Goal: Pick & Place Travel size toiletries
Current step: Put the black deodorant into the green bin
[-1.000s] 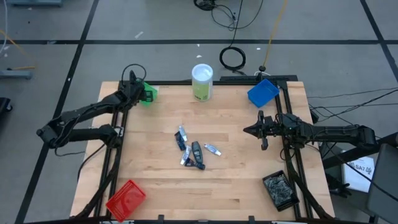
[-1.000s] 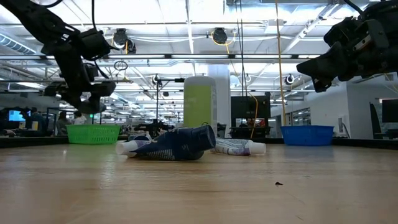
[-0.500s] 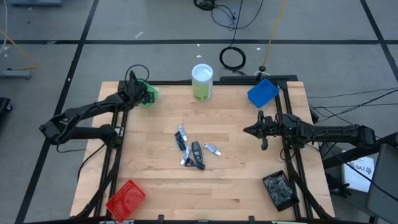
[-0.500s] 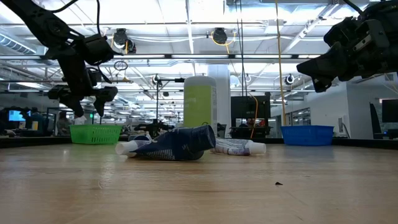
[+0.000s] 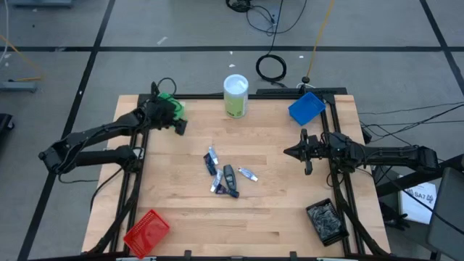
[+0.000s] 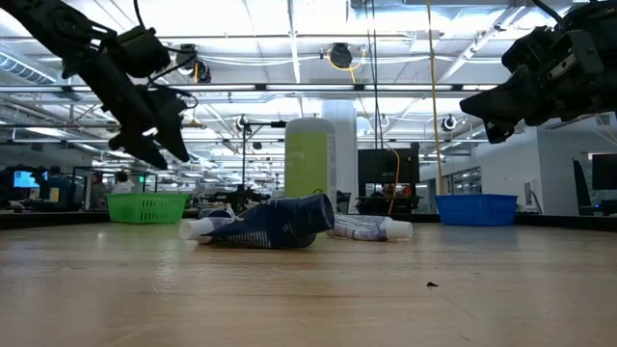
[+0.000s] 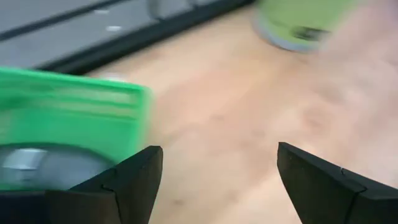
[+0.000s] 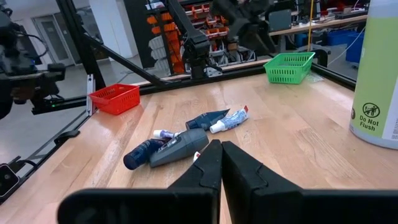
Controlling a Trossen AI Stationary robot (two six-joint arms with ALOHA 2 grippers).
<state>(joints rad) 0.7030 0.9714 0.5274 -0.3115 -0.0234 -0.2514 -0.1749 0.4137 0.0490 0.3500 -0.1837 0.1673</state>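
The travel size toiletries lie in a small heap at the table's middle: blue-and-white tubes and a dark oblong bottle, also seen in the low view. My left gripper hovers open just beside the green bin, on its side toward the table's middle. In the left wrist view the open gripper shows bare wood between its fingers, and a grey round thing lies in the green bin. My right gripper is shut, held above the table right of the heap, pointing at it.
A tall white-and-green canister stands at the far edge. A blue bin sits at the far right corner, a red bin at the near left, and a black bin at the near right. Bare wood surrounds the heap.
My left gripper has moved from above the green bin toward the table's middle and near side, and has tipped from pointing down to slanting toward the heap. The right arm and the toiletries have kept still.
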